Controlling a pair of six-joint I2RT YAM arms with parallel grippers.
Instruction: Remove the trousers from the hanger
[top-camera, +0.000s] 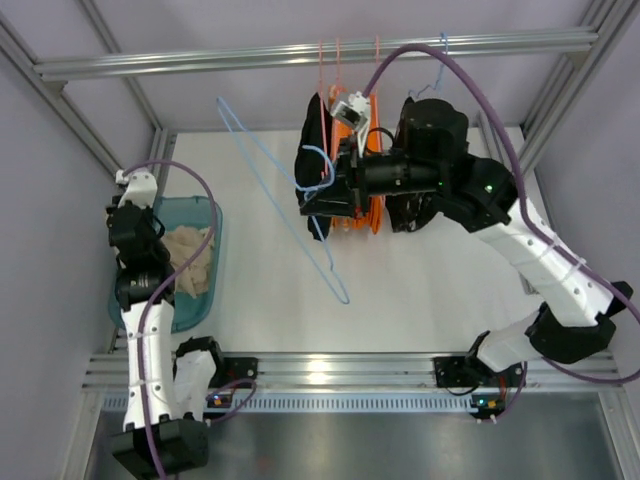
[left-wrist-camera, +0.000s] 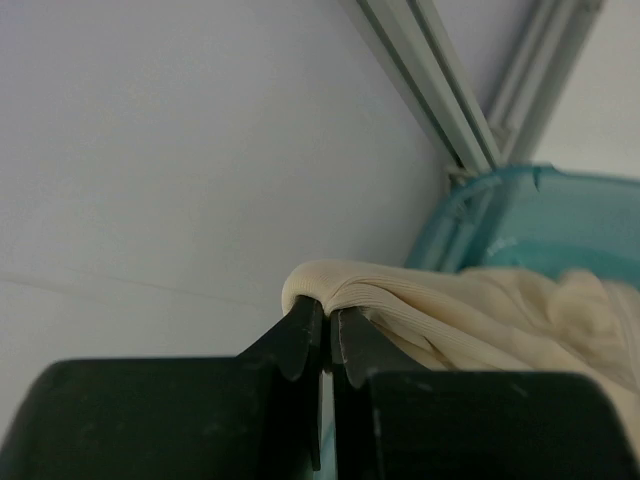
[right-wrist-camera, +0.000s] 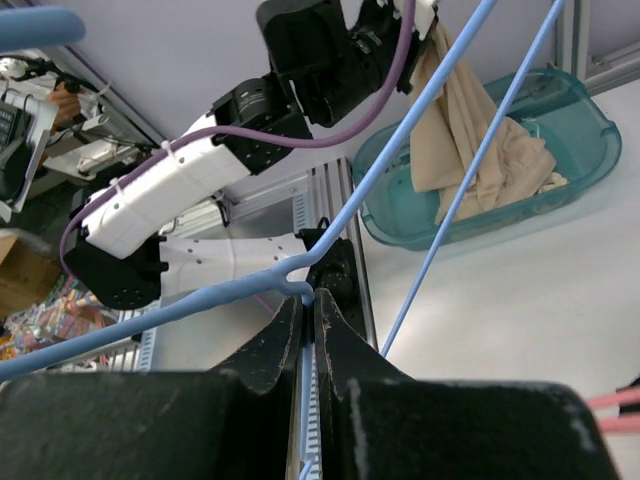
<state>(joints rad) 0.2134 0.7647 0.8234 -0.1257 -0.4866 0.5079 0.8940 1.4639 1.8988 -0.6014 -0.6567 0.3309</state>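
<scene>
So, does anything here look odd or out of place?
The light-blue hanger is off the rail, bare and slanted in mid-air, pinched by the right pincer. The beige trousers hang from the left pincer into the teal tub.

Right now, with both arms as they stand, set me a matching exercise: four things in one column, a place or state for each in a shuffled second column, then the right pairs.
Things:
1. trousers
2. hanger
3. teal bin
4. orange garments

Places or states:
A. hanging from the rail at the back
B. bare, pinched between the right fingers
C. resting on the table, on the left side
D. pinched between the left fingers, draping down into the teal bin

Pairs: 1-D, 2-B, 3-C, 4-A
</scene>
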